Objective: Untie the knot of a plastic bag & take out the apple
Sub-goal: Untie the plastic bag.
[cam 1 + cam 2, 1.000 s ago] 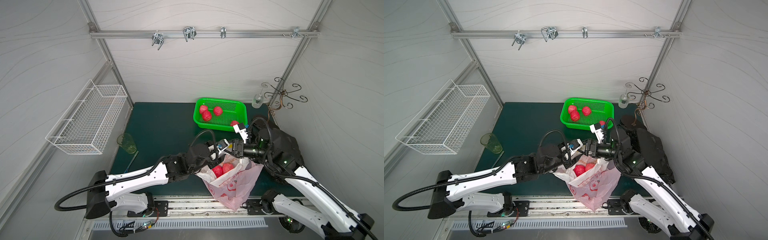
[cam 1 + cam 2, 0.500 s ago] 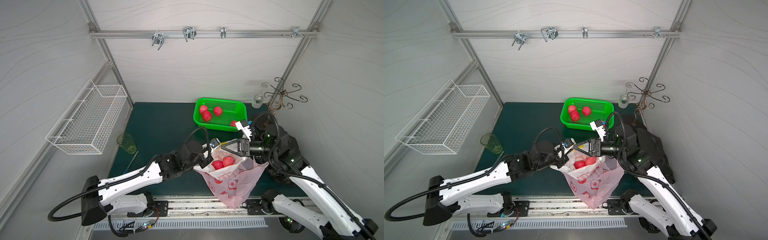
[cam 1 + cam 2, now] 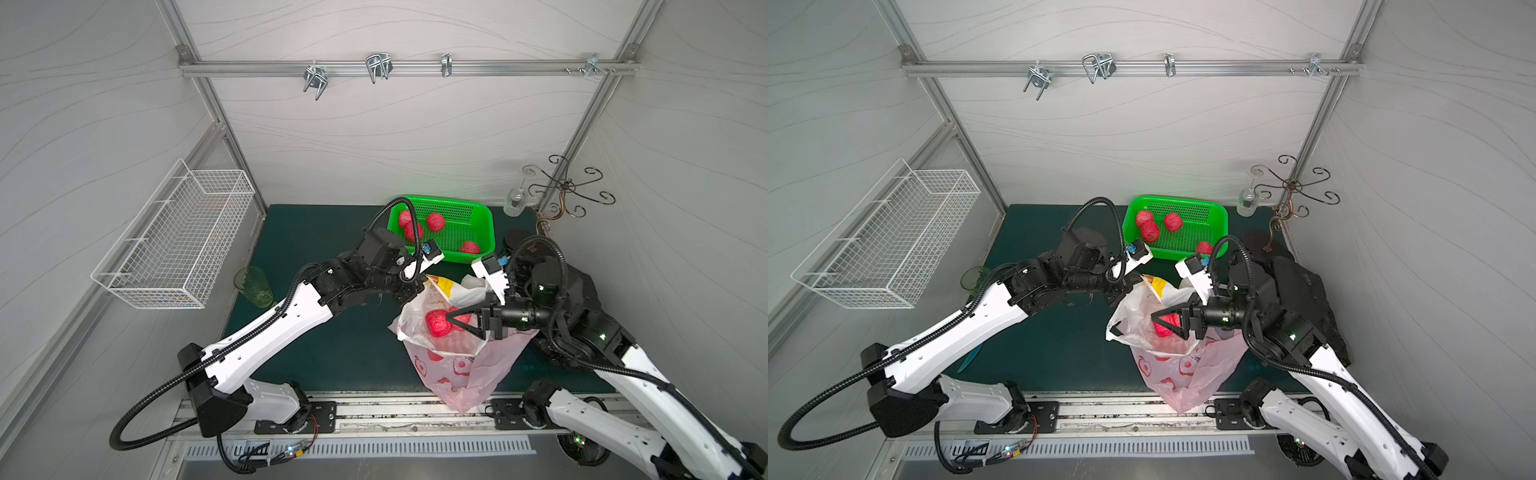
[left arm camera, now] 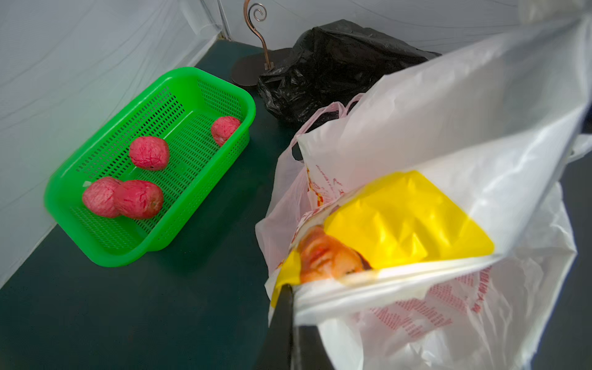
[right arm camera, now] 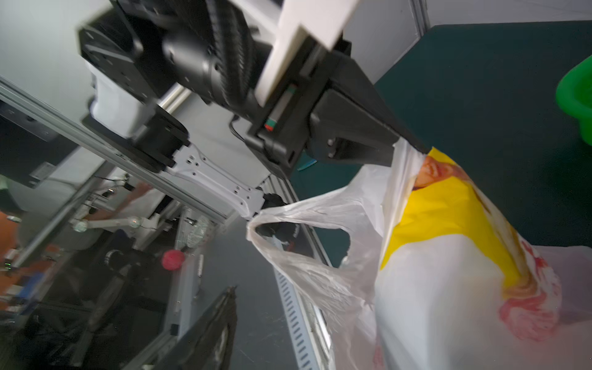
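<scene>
The left gripper point(image 3: 419, 286) is squeezed shut on the top edge of the plastic bag point(image 3: 453, 365). It holds that side up, so the mouth of the bag is open. The knot looks undone, and one handle loop point(image 5: 288, 224) hangs free. The right gripper point(image 3: 450, 320) is at the open mouth, with its tip right by a red apple point(image 3: 435, 323) inside the bag. Its jaws are apart, as both top views show.

To do this step well, the left gripper should hold the edge high and tight. The right one should go in slowly, get one finger on each side of the apple, and not pinch the thin plastic.

Something red behind the right gripper may be a second apple, but it is mostly hidden. The right wrist view is blurry, and I cannot find the apple in it. More apples lie in the green basket point(image 3: 486, 216) beyond the bag
</scene>
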Available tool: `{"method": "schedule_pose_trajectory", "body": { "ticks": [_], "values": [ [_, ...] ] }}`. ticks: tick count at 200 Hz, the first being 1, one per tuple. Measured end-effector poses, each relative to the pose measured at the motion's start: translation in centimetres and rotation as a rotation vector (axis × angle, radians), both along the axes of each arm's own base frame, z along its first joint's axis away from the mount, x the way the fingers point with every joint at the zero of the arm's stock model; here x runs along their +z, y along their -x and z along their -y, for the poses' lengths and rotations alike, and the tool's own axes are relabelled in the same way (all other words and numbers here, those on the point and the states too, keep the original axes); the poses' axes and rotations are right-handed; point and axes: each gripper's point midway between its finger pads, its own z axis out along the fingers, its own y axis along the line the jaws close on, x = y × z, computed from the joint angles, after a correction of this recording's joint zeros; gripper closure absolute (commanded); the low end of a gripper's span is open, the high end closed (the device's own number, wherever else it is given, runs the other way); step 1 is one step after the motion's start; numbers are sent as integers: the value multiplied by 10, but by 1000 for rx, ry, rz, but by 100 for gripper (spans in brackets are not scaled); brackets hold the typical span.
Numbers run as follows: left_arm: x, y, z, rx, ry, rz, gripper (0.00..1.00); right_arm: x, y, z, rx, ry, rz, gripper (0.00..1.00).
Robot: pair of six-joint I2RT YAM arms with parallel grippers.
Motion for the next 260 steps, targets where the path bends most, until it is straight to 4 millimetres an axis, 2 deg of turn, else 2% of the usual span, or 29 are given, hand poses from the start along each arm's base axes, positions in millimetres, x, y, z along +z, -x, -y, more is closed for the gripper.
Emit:
{"method": "schedule_pose_trajectory", "body": {
  "ticks": [9,16,21,32,39,47,60,63,71,79,91,103,114,141,158,173,194,207,220,260],
  "values": [
    [-3,1,-3,2,-20,-23,100,-15,-4,-6,-26,51,16,61],
    [-7,3,-6,5,-35,-44,100,-28,-8,-11,-48,95,25,62],
    [-10,4,-9,8,-47,-57,100,-39,-12,-14,-68,130,35,57],
    [-17,7,-15,16,-71,-91,100,-62,-21,-21,-118,203,44,37],
    [-21,9,-18,21,-83,-111,100,-78,-27,-24,-152,249,49,30],
    [-24,12,-20,22,-92,-133,100,-89,-32,-28,-184,281,71,24],
    [-31,14,-23,31,-103,-163,100,-102,-36,-29,-226,317,95,3],
    [-31,14,-24,35,-103,-168,100,-103,-36,-29,-230,323,102,1],
    [-33,13,-25,45,-100,-176,100,-108,-39,-27,-258,340,103,1],
    [-31,11,-27,61,-88,-171,100,-123,-40,-17,-283,396,86,1],
    [-22,9,-31,82,-56,-156,100,-144,-37,-5,-294,461,58,1],
    [-13,9,-37,97,-25,-136,100,-153,-35,3,-296,488,31,1],
    [-5,12,-41,104,0,-121,100,-147,-35,7,-298,459,1,1],
    [1,17,-46,108,27,-106,100,-115,-46,14,-333,334,-13,1],
    [-6,17,-47,116,25,-116,100,-110,-44,8,-308,329,-1,1],
    [-14,17,-49,126,14,-135,100,-120,-37,-3,-278,381,35,1],
    [-19,16,-49,134,14,-146,100,-156,-12,-24,-202,534,122,1],
    [-19,16,-48,139,20,-149,100,-180,1,-28,-189,636,193,1],
    [-19,15,-47,140,28,-150,100,-194,10,-26,-198,713,281,1],
    [-19,16,-45,136,38,-161,100,-199,15,-24,-236,788,463,1]
  ]
}}
